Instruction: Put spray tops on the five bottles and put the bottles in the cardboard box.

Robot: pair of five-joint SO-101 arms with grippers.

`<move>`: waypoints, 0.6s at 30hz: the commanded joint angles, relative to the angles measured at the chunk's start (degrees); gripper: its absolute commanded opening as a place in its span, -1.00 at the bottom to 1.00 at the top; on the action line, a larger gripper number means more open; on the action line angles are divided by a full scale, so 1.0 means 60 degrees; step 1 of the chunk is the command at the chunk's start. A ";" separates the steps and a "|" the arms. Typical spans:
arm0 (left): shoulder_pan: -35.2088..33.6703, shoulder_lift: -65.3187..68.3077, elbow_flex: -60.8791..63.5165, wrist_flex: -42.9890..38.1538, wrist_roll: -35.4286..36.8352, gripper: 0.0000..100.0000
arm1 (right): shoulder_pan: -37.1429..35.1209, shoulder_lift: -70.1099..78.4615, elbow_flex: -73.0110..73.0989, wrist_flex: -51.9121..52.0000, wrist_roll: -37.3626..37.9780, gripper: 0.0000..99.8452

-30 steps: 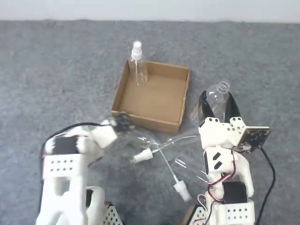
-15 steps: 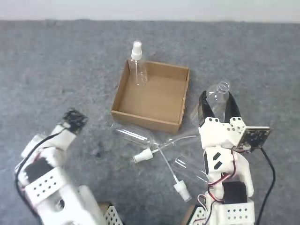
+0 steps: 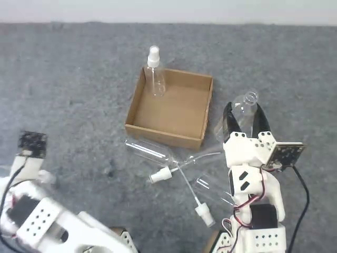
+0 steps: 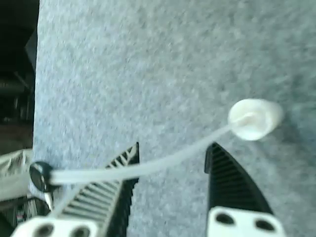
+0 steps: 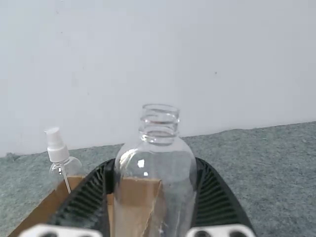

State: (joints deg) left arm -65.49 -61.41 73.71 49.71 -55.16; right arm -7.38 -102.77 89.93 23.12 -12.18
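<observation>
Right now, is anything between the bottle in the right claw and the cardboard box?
Nothing visible does. The right claw holds the uncapped bottle upright just outside the cardboard box, at its right wall; only that wall itself needs clearing. The capped bottle inside stands in the far left corner, away from this side.

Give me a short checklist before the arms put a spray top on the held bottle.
1. Clear uncapped plastic bottle upright between right gripper fingers: ok.
2. White spray top with dip tube gripped by left gripper: not ok, fingers open.
3. Room in brown cardboard box: ok; one capped clear bottle stands in a corner.
4. Spray top lined up with bottle neck: not ok, grippers far apart.
5. Grip firmness on bottle: cannot tell.
</observation>
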 commanded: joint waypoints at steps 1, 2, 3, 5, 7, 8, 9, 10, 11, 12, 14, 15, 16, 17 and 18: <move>-0.0879 -0.0278 -0.0095 -0.0308 0.0176 -0.59 | -0.0139 -0.0198 -0.0147 -0.0256 0.0190 -0.97; -0.1084 -0.0278 -0.0095 -0.0308 0.0176 -0.59 | -0.0139 -0.0198 -0.0147 -0.0256 0.0190 -0.97; -0.1319 -0.0278 -0.0095 -0.0381 0.0176 -0.59 | -0.0139 -0.0198 -0.0147 -0.0256 0.0190 -0.97; -0.1802 -0.0278 -0.0095 -0.0513 0.0176 -0.59 | -0.0139 -0.0198 -0.0147 -0.0256 0.0190 -0.97; -0.2300 -0.0264 -0.0081 -0.0747 0.0176 -0.59 | -0.0139 -0.0198 -0.0147 -0.0256 0.0190 -0.97; -0.2564 -0.0205 -0.0081 -0.0923 0.0176 -0.59 | -0.0139 -0.0198 -0.0147 -0.0256 0.0190 -0.97; -0.2813 -0.0190 -0.0037 -0.1099 0.0161 -0.59 | -0.0139 -0.0198 -0.0147 -0.0256 0.0190 -0.97; -0.3048 -0.0205 0.0095 -0.1348 0.0161 -0.59 | -0.0139 -0.0198 -0.0147 -0.0256 0.0190 -0.97; -0.3238 -0.0249 0.0256 -0.1641 0.0161 -0.59 | -0.0139 -0.0198 -0.0147 -0.0256 0.0190 -0.97; -0.3414 -0.0264 0.0403 -0.1934 0.0161 -0.59 | -0.0139 -0.0198 -0.0147 -0.0256 0.0190 -0.97; -0.3619 -0.0264 0.0593 -0.2418 0.0161 -0.59 | -0.0139 -0.0198 -0.0147 -0.0256 0.0190 -0.97; -0.3663 -0.0264 0.0608 -0.2549 0.0161 -0.59 | -0.0139 -0.0198 -0.0147 -0.0256 0.0205 -0.97; -0.3678 -0.0264 0.0593 -0.2535 0.0161 -0.59 | -0.0139 -0.0198 -0.0147 -0.0256 0.0205 -0.97; -0.3678 -0.0264 0.0593 -0.2535 0.0161 -0.59 | -0.0139 -0.0198 -0.0147 -0.0256 0.0205 -0.97; -0.3678 -0.0264 0.0593 -0.2535 0.0161 -0.59 | -0.0139 -0.0198 -0.0147 -0.0256 0.0205 -0.97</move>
State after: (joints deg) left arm -86.95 -61.41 78.02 36.88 -54.90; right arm -7.38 -102.77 89.93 23.12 -12.18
